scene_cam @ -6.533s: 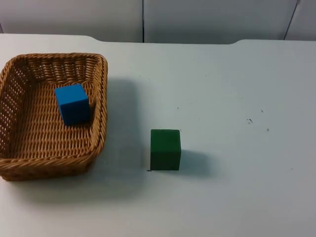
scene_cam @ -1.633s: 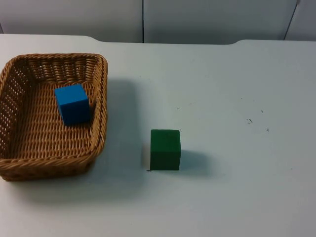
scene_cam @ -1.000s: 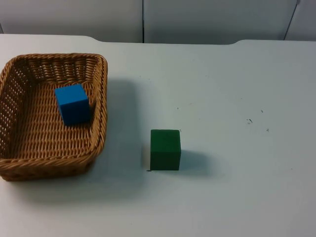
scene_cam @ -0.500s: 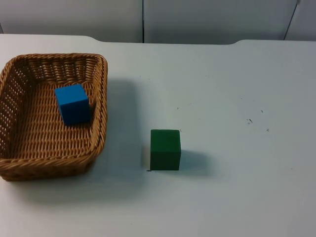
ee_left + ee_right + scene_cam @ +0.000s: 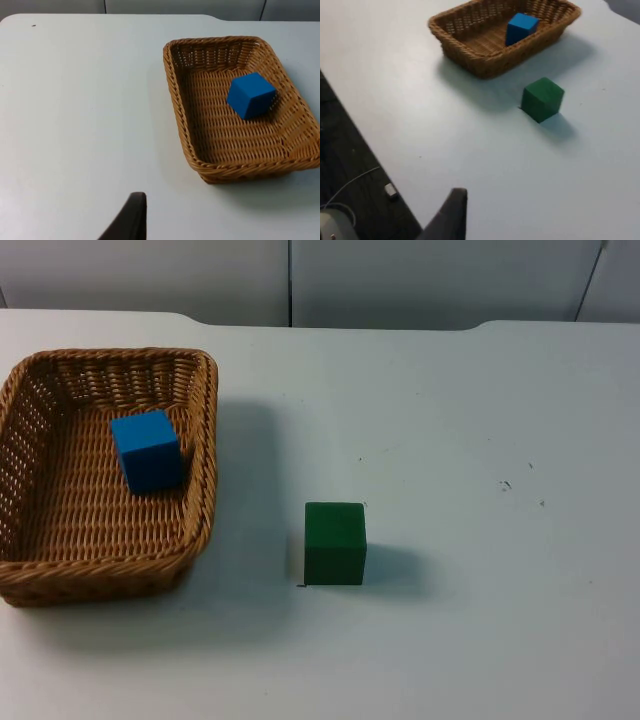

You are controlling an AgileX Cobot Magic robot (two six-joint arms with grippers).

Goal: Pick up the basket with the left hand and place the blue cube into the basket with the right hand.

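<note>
A white table (image 5: 480,420) ends at a grey partition wall (image 5: 400,280). On it rest a wicker basket (image 5: 205,440) at the left and a green cube (image 5: 335,542) near the middle, apart from the basket.

The basket (image 5: 105,475) runs off the top view's left edge, its left rim cut away.
</note>
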